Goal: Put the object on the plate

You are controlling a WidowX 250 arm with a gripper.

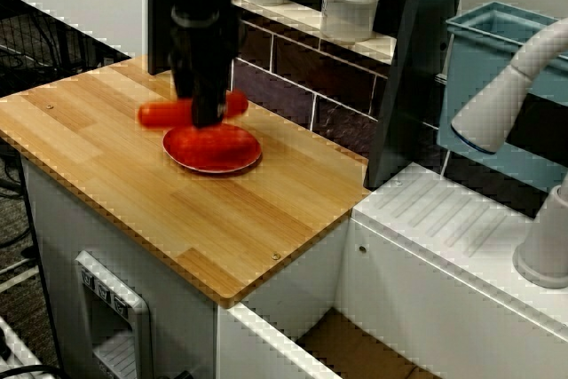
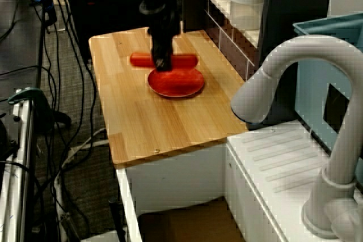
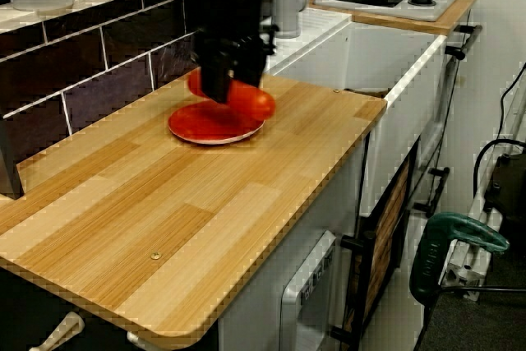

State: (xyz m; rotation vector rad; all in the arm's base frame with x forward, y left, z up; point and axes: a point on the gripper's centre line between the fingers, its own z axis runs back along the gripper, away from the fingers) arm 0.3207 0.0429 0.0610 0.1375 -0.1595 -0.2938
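The black end effector [image 1: 208,117] is clenching the red-orange object [image 1: 191,110] around its middle, holding it level just over the far rim of the plate [image 1: 213,150], which is sitting on the wooden tabletop [image 1: 177,210].

The claw [image 1: 208,117] is a dark, blurred mass in all three views, so its fingertips cannot be made out, nor whether they are closed. It covers the middle of the object [image 1: 160,114], leaving only the two ends visible. Whether the object touches the plate [image 1: 213,152] or hangs above it cannot be told. The arm runs out of the top edge in each picture. The plate's back rim is hidden behind the claw. The bench's [image 3: 205,203] near corner is fully visible in the side view
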